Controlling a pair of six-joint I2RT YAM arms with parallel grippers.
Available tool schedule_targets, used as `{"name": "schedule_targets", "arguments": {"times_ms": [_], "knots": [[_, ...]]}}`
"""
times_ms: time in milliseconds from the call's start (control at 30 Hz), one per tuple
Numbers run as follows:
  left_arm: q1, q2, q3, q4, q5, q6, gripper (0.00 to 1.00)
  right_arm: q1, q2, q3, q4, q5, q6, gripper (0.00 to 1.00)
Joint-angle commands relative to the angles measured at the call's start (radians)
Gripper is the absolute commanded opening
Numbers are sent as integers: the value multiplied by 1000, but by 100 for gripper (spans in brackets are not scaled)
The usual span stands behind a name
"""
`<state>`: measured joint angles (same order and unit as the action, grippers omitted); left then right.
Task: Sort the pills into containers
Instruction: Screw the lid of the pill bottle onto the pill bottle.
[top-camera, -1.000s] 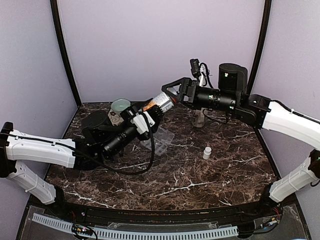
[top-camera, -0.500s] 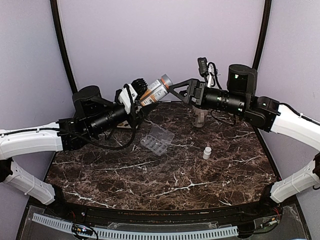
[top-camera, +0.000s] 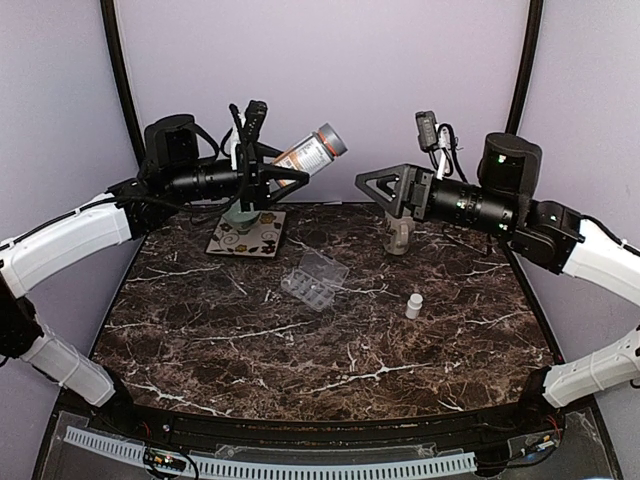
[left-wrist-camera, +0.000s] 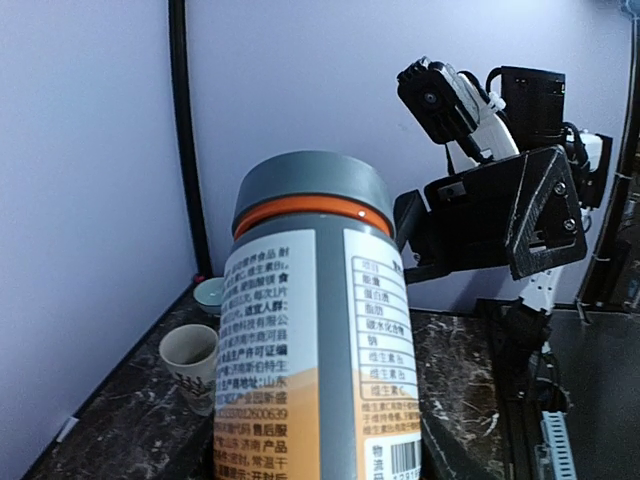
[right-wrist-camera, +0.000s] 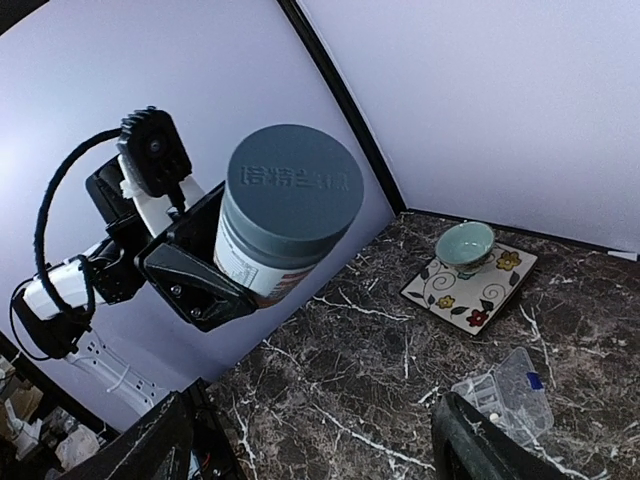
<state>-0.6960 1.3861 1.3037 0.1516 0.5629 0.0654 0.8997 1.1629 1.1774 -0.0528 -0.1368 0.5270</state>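
Left gripper (top-camera: 287, 170), raised above the back left of the dark white-veined marble table (top-camera: 350, 370), is clamped on the lower body of a grey-capped pill bottle with an orange neck band and a white-and-orange label (top-camera: 312, 152). The bottle tilts cap-up toward the right arm. From my left wrist camera the label shows columns of Chinese print, a ruled table of rows and a barcode at the lower right; a line of digits is too small for me to read. My right wrist camera looks at the cap end-on, where a row of raised characters crosses it, not legible to me.

Right gripper (top-camera: 368, 188) hangs level opposite the cap, apart from it, jaws spread wide with nothing between them.

The small clear plastic pill organizer (top-camera: 315, 279) lies on the marble near the middle, below and between both grippers, its lid looking raised. I cannot tell what its cells hold. A small white bottle (top-camera: 413, 305) stands upright to its right. Behind it, a teal bowl (top-camera: 240, 212) sits on a flower-patterned tile (top-camera: 255, 238); a beige cup (top-camera: 398, 236) stands at the back right.
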Motion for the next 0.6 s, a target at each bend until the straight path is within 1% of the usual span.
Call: {"name": "schedule_targets", "arguments": {"times_ms": [0,100,233,267,567], "knots": [[58,80,87,-63,394,-205,0,4,-30,-15,64,-24,-67,83],[74,125,115,-62,480,-259,0,4,-34,-18,80,-27,-77,84],[75,157,116,-10,561,-340,0,4,-28,-14,80,-31,-84,84],[95,163,118,7,579,-361,0,4,-26,-13,80,-31,-86,84],[103,203,131,85,675,-467,0,4,0,5,69,-26,-97,86]]}}
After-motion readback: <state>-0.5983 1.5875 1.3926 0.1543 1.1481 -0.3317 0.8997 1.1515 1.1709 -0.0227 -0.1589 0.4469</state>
